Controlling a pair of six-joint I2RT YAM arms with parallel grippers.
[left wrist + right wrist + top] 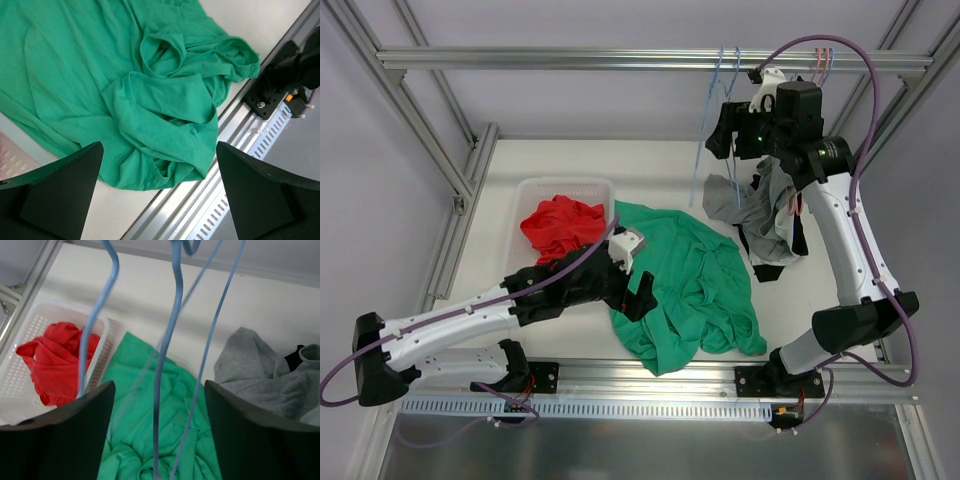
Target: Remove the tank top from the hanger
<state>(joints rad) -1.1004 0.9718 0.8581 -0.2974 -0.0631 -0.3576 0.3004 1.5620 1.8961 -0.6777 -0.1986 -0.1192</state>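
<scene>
A green garment (pixel 690 280) lies crumpled on the table, off any hanger; it also shows in the left wrist view (pixel 150 100) and the right wrist view (pixel 150 415). Bare blue wire hangers (pixel 715 110) hang from the back rail. My left gripper (pixel 642 298) is open and empty well above the green garment. My right gripper (pixel 723 130) is open and empty, held high by the hangers; hanger wires (pixel 175 315) run down between its fingers (pixel 159 385), and I cannot tell whether they touch.
A white basket (pixel 535 187) at the back left holds a red garment (pixel 560 225). A grey and black pile of clothes (pixel 760 210) lies under my right arm. The metal front rail (pixel 235 150) and the right arm's base (pixel 295 65) are beside the green garment.
</scene>
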